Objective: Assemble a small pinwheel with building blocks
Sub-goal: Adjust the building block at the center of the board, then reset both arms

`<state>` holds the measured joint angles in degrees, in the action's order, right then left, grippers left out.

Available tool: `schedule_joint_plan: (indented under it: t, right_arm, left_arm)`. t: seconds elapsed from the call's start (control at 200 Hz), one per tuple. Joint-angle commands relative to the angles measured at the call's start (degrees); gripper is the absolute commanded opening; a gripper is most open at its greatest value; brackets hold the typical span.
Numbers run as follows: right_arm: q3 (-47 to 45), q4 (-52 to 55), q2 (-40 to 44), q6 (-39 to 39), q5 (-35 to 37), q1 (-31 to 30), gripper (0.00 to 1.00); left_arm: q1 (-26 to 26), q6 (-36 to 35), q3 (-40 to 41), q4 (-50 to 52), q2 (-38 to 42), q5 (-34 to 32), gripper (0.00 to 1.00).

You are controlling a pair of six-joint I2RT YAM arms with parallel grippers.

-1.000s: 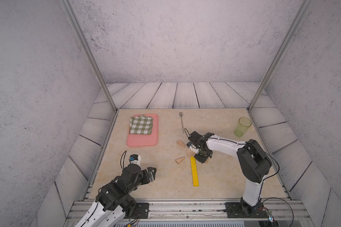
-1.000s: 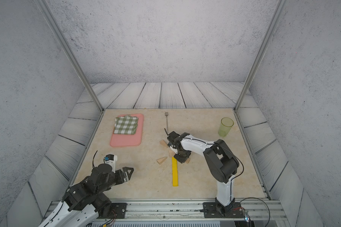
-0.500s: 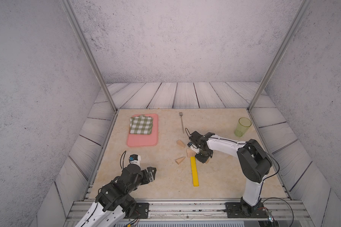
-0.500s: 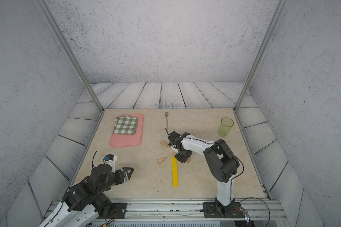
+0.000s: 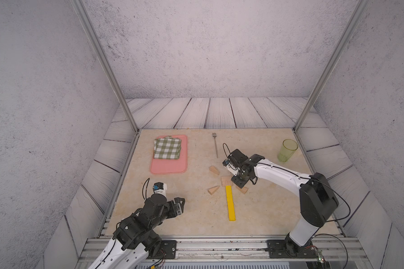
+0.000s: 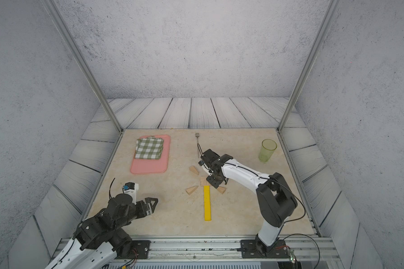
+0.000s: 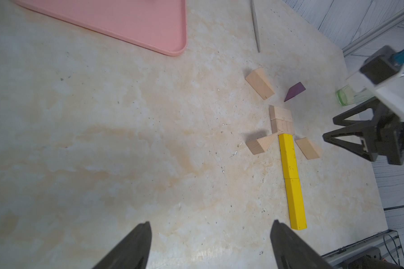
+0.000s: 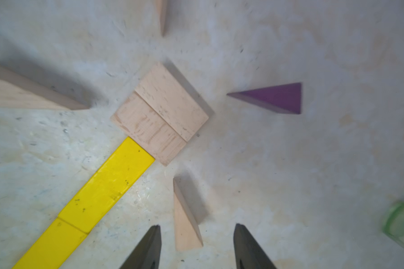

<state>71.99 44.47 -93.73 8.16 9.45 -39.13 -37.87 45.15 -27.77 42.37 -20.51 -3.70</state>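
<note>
Right claw (image 8: pixel 197 225) parted astride one wood wedge (image 8: pixel 184 216) of the pinwheel (image 7: pixel 281 127); left claw (image 7: pixel 210 222) wide and empty.

The right claw's fingers are seen moderately apart, with a gap on each side of the wedge, which lies flat on the tabletop (image 5: pixel 266 209) and is not gripped. Just ahead of the tips, the pale hub (image 8: pixel 160 114) is found butted against the yellow stick (image 8: pixel 103 186). The purple wedge (image 8: pixel 273 97) lies beyond the hub to one side, and a second wood wedge (image 8: pixel 21 93) to the other. The pinwheel is noted well ahead of the left claw.
</note>
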Motion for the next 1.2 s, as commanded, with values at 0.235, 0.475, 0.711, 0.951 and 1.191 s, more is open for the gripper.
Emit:
schedule_joint_plan:
  t: [0.235,0.475,0.711,0.951,1.191]
  right_arm:
    - [-7.5,-17.0,26.1,-5.6,7.9,7.7,0.78]
    - [-28.7,-36.8,35.9,-6.7,14.1,17.3,0.99]
    - [-46.5,-59.4,27.8,-12.5,14.6,24.4,0.99]
    - [-44.6,-75.8,14.1,-11.5,12.2,29.7,0.99]
    - [-47.9,-90.7,5.3,-13.7,-0.2,38.8,0.99]
  left_arm:
    - [1.5,-33.0,-8.8,-20.0,-9.1,-25.0,0.99]
    - [19.0,-40.9,3.1,-52.5,-23.6,-25.2,0.98]
    - [31.3,-38.1,9.8,-66.4,-40.1,-16.0,0.98]
    - [33.2,-43.9,5.5,-76.9,-52.6,-9.5,0.98]
    - [37.8,-43.1,0.4,-82.7,-66.8,-1.7,0.98]
